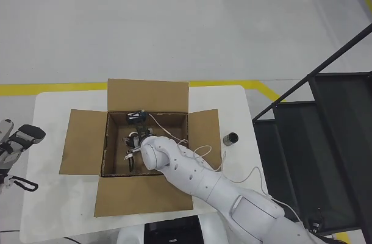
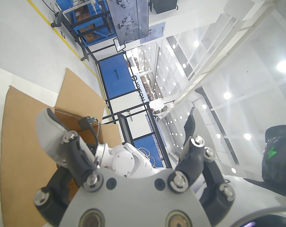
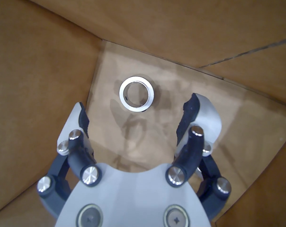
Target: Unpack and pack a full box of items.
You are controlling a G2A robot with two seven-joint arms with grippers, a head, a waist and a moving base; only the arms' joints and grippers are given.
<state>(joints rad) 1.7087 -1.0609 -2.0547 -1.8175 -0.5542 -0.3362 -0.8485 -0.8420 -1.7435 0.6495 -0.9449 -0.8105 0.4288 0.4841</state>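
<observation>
White bench [image 1: 52, 104] holds the open box [image 1: 82, 140] mid-frame. Inside it, your right gripper [image 3: 136, 115] hangs spread above a metal ring [image 3: 122, 93] on the box floor. Unpacking, I judge: lower, straddle the ring, then close.

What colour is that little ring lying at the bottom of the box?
The ring is shiny silver metal, clearest in the right wrist view.

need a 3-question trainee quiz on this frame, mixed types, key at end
1. True or false: inside the cardboard box, the right gripper is shut on the metal ring.
2. Where does the dark cylinder stand? A) in the box B) on the table beside the box C) on a box flap
3. Fill in: the ring lies on the box's ____.
Key: 1 false (open); 2 B; 3 floor.
</observation>
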